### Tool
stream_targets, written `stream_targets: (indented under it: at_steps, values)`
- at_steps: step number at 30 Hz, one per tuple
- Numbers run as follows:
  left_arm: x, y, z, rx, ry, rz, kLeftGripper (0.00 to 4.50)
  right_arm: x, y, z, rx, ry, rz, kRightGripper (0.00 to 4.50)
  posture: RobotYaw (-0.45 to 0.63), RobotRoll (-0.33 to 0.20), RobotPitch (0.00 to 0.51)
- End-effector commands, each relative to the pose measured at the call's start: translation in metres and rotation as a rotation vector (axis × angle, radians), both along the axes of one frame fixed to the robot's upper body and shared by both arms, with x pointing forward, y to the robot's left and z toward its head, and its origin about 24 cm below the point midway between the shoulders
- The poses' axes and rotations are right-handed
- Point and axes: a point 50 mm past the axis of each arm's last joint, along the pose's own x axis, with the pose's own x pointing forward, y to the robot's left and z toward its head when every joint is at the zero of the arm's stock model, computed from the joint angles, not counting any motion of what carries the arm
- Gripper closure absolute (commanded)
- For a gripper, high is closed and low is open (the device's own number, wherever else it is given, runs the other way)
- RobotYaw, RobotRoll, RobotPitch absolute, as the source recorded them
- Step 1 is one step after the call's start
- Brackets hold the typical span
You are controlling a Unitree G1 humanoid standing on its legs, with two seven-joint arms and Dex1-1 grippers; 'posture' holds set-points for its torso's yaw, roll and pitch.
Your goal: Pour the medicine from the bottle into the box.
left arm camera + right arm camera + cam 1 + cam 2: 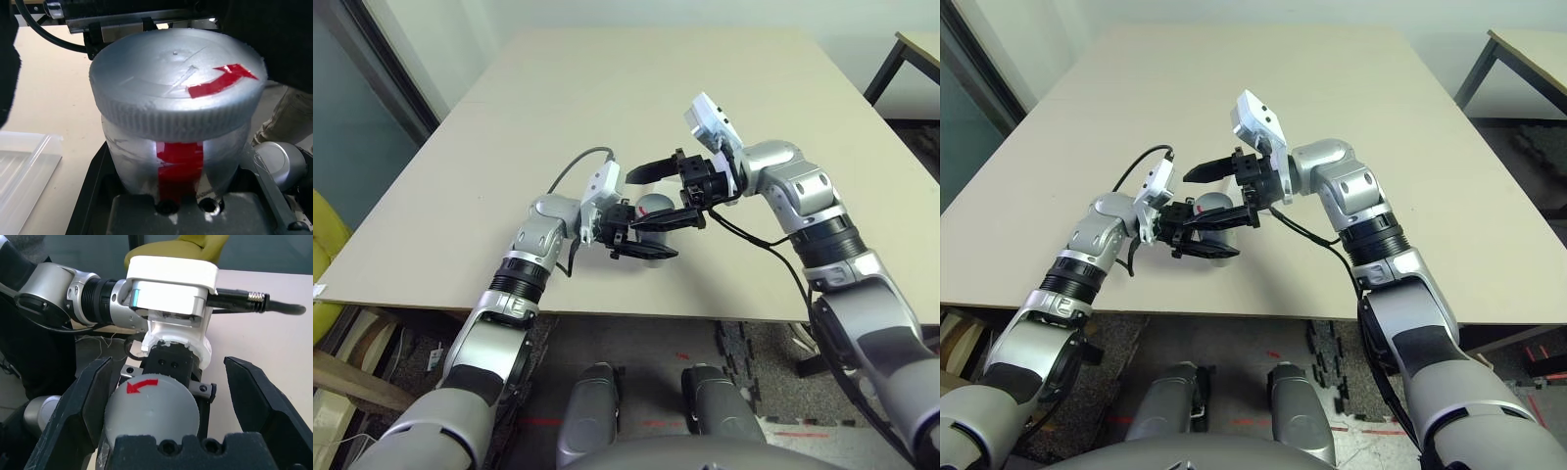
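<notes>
Left wrist view looks straight onto the bottle (176,161), a white-grey plastic cylinder with a red strip down its side, seated between the left pincer's (644,238) black fingers, which are clamped tight on its body. Its ribbed grey cap (178,83) is still screwed on, with a red arrow stuck on top. Beside it, on the counter (54,103), lies the corner of the clear frosted box (22,171), just off to one side of the bottle and apart from it.

From the head cameras, both silver forearms meet over the near middle of the pale counter, the bottle held up off the surface between them (its cap pointing up). The right pincer (166,406) faces the cap from the side with its jaws spread wide, one finger on either side of the cap; it grips nothing, with a clear gap on one side.
</notes>
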Motion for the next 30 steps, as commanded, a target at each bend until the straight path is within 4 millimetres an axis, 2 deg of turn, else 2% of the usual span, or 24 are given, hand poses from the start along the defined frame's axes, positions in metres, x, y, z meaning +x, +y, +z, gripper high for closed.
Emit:
stream_targets:
  at_steps: [1, 10, 24, 30]
  values:
    - [-0.001, 0.003, 0.003, -0.012, -0.013, 0.004, 1.97, 0.003, -0.003, -0.004, -0.015, 0.004, -0.032, 0.0, -0.05, 0.0, 0.047]
    - [-0.003, 0.011, 0.003, -0.007, -0.018, 0.029, 1.97, 0.014, -0.029, -0.005, -0.003, 0.007, -0.156, 0.0, -0.05, 0.0, 0.041]
    - [-0.003, 0.029, 0.0, 0.018, -0.008, 0.085, 1.97, 0.023, -0.097, 0.002, -0.067, -0.01, -0.363, 0.0, -0.06, 0.0, 0.04]
    - [-0.002, 0.039, 0.0, 0.028, -0.009, 0.114, 1.97, 0.026, -0.106, 0.009, -0.055, -0.032, -0.412, 0.0, -0.06, 0.0, 0.035]
